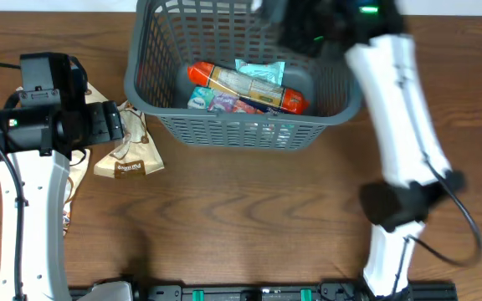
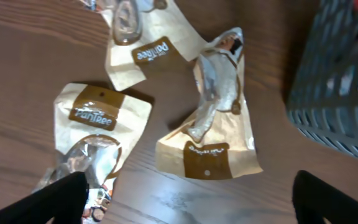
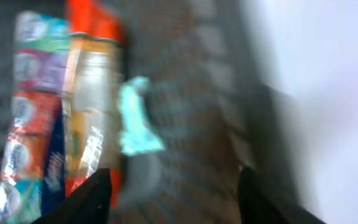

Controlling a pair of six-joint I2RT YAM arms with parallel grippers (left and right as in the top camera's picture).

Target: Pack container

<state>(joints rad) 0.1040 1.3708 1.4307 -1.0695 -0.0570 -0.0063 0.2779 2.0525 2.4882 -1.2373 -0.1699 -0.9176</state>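
Sitting at the far middle of the table (image 1: 249, 209), the container (image 1: 224, 127) is a large dark grey plastic basket with rounded corners, slotted lattice walls and a solid base. Inside lie a long orange-ended packet (image 1: 249, 86), a teal packet (image 1: 260, 69) touching its far side, and a multicoloured packet (image 1: 220, 102) on its near side. The base shows bare at its left and right ends. Near the basket's left corner a tan packet (image 2: 213, 124) lies on the wood, with a second tan packet (image 2: 95, 137) and a third tan packet (image 2: 145, 43) close by. The left gripper (image 2: 191, 199) hangs above them, fingers spread wide with nothing between. The right gripper (image 3: 176, 199) is over the basket's inside, fingers apart and holding nothing, though that view is blurred. Bare wood spreads across the table's near half between the arms.
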